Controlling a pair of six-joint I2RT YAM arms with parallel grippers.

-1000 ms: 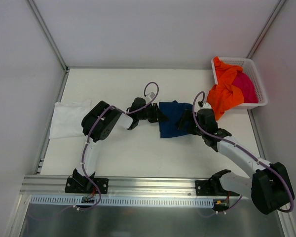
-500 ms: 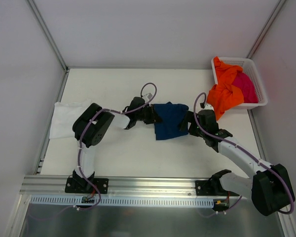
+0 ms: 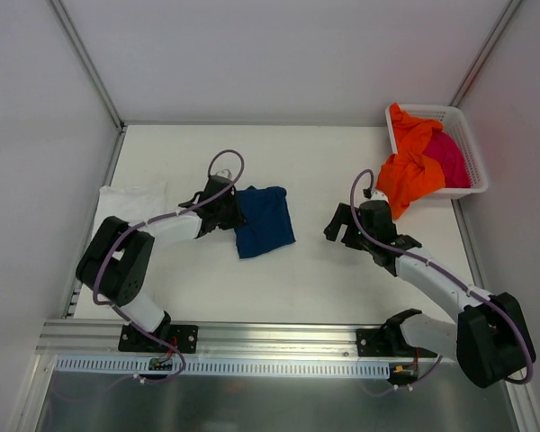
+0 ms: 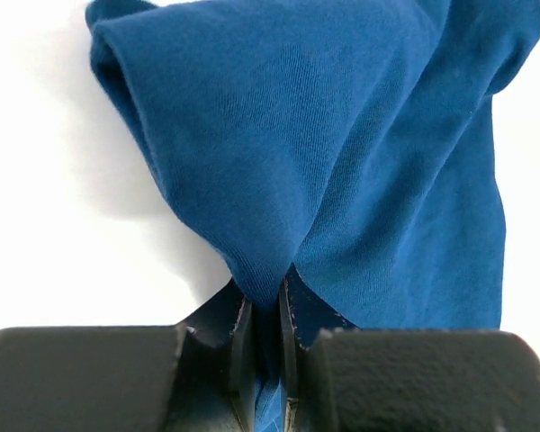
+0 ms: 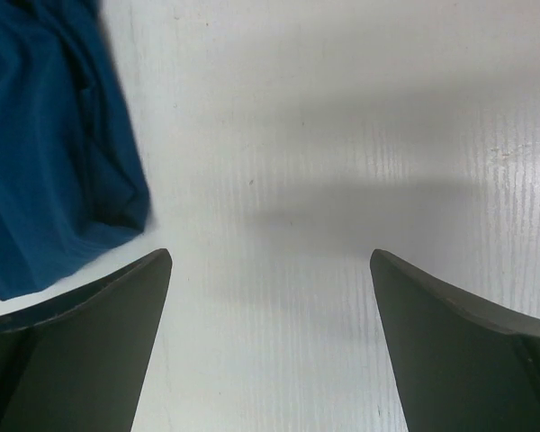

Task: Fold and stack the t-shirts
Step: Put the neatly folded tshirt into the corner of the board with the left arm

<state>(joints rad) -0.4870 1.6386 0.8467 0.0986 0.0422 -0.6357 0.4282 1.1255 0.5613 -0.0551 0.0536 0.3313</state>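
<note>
Near table (image 3: 342, 153) centre, left tool (image 4: 263, 310): pressed together, pinching a bunched edge of the navy t-shirt (image 4: 342, 135).
Cloth: dragged left over the last second, now near the white t-shirt (image 3: 126, 202) at the left edge.
Opposite, right tool (image 5: 270, 261): spread, empty, well apart to the right.
Meaning: likely heading onto the white one to start the stack.
Far-right basket (image 3: 432, 110): orange t-shirt (image 3: 409, 166), magenta t-shirt (image 3: 450, 157) waiting.
</note>
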